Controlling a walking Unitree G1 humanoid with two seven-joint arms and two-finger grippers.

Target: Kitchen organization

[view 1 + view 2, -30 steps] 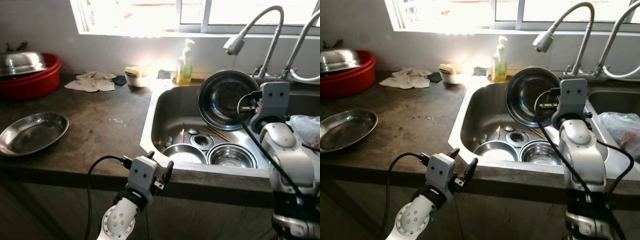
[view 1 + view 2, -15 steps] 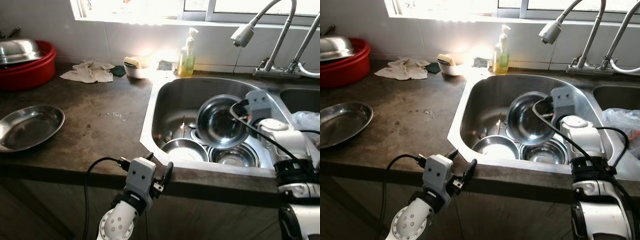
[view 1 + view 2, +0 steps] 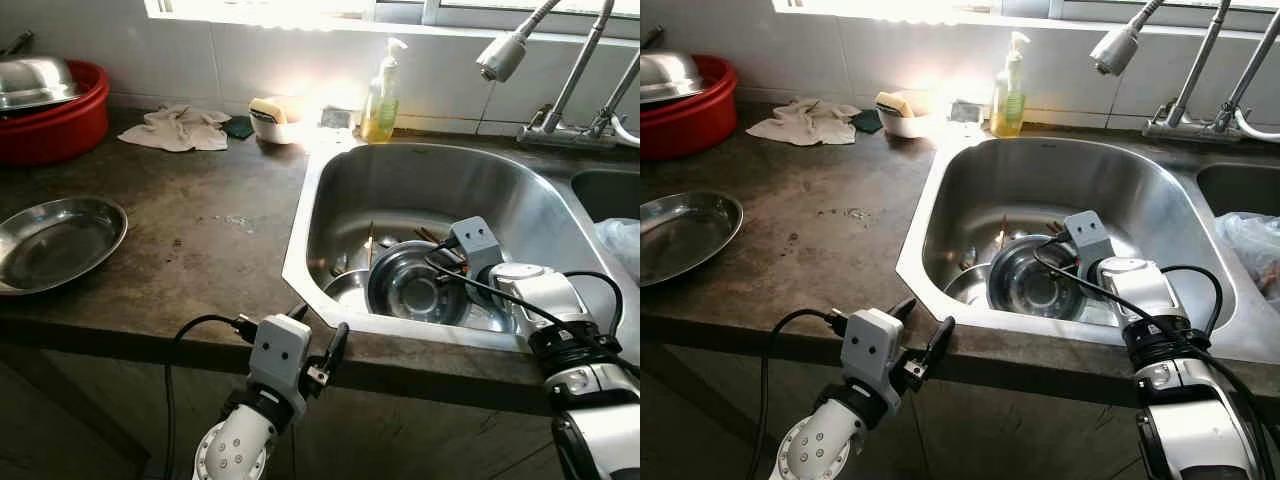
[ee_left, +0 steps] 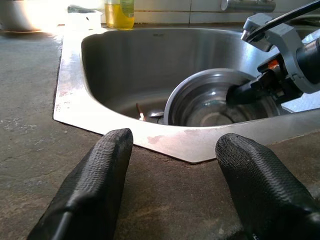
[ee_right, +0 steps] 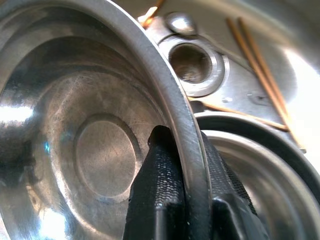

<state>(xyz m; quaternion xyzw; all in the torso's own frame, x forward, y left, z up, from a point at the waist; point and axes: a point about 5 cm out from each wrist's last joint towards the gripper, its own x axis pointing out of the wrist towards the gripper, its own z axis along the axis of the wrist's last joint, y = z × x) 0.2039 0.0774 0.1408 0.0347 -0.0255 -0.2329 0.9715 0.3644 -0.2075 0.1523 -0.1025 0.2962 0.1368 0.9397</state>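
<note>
Pinching the rim of a steel bowl [image 3: 415, 285] between its two black fingers [image 5: 162, 165], the right hand [image 3: 462, 262] reaches down into the sink [image 3: 345, 190]; one finger lies inside the bowl and the other outside, clenched on the rim. The bowl sits low in the basin, tilted, resting over other steel bowls: one peeks out at its 9 o'clock [image 3: 345, 290] and another lies under the right arm at its 3 o'clock [image 5: 260, 175]. At the bowl's 12 o'clock lie the drain [image 5: 192, 62] and a pair of chopsticks [image 5: 260, 80] on the sink floor.

The left hand [image 3: 318, 350] hovers at the front edge of the desk [image 3: 200, 230], at the sink's 7 o'clock, its fingers [image 4: 95, 185] spread apart and grasping nothing.

Farther out, a soap bottle [image 3: 380, 100] stands at the sink's 12 o'clock by the wall, with a small white bowl holding a sponge [image 3: 272, 115] and a crumpled cloth [image 3: 185, 128] at its 9 o'clock. A shallow steel dish [image 3: 55, 240] rests on the desk well to the sink's 9 o'clock, and a red basin [image 3: 55, 110] with a steel lid [image 3: 35, 80] stands at 10 o'clock. A faucet [image 3: 540, 50] arches over the sink at 1 o'clock.
</note>
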